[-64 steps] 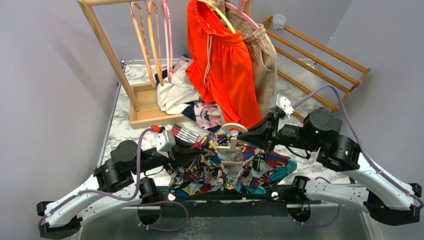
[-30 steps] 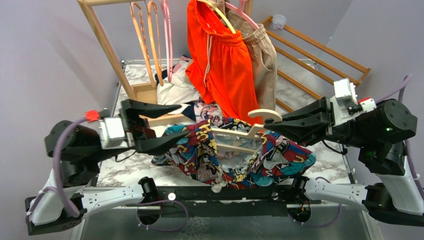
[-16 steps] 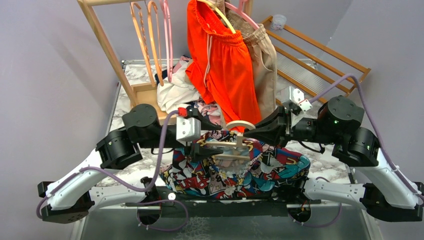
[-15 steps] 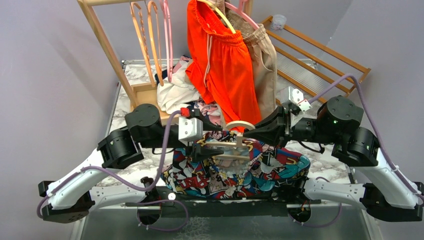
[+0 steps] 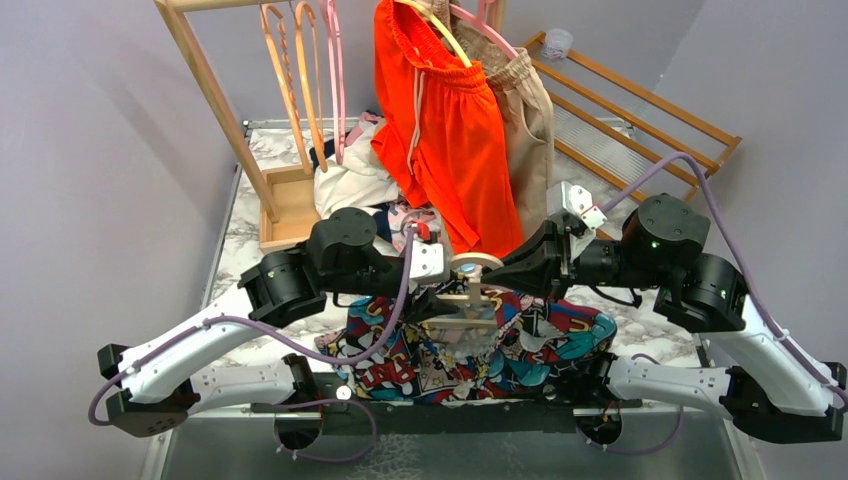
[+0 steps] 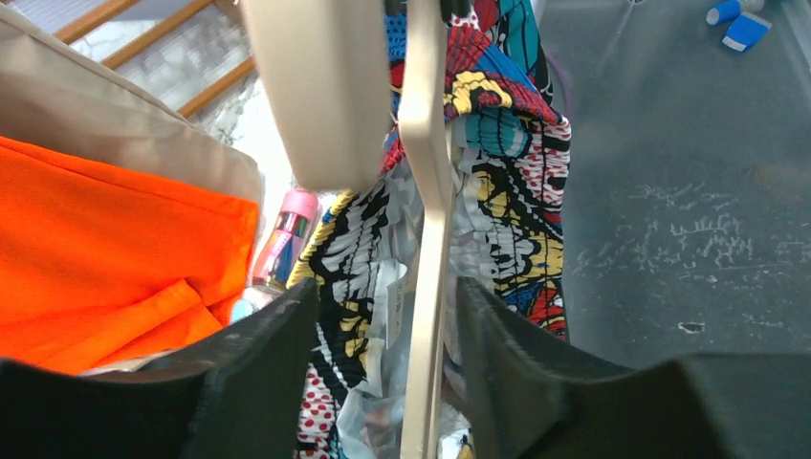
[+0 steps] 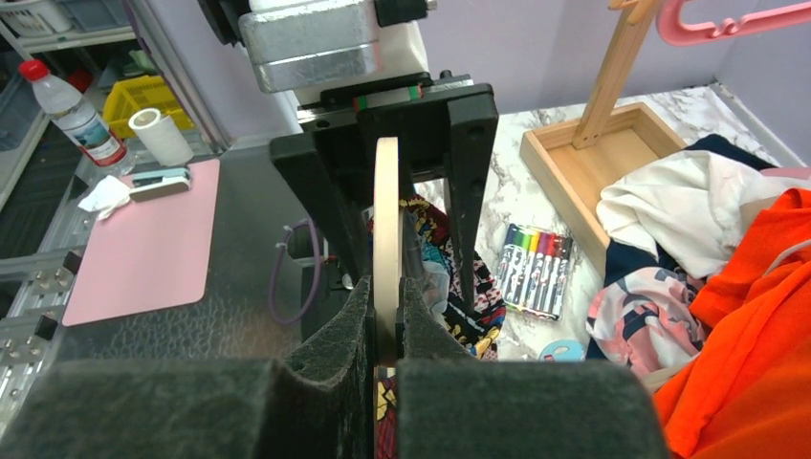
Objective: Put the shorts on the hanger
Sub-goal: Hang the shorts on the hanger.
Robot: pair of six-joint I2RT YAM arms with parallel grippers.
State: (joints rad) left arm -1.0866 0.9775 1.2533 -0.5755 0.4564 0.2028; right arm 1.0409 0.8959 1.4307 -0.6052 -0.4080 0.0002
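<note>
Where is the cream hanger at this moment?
Top view: the hanger is at front centre, just above the shorts; the right gripper clamps it and the left gripper, open, straddles it.

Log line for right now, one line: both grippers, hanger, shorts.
left gripper: open, astride hanger bar | right gripper: shut on hanger | shorts: draped on hanger, hanging below it
</note>
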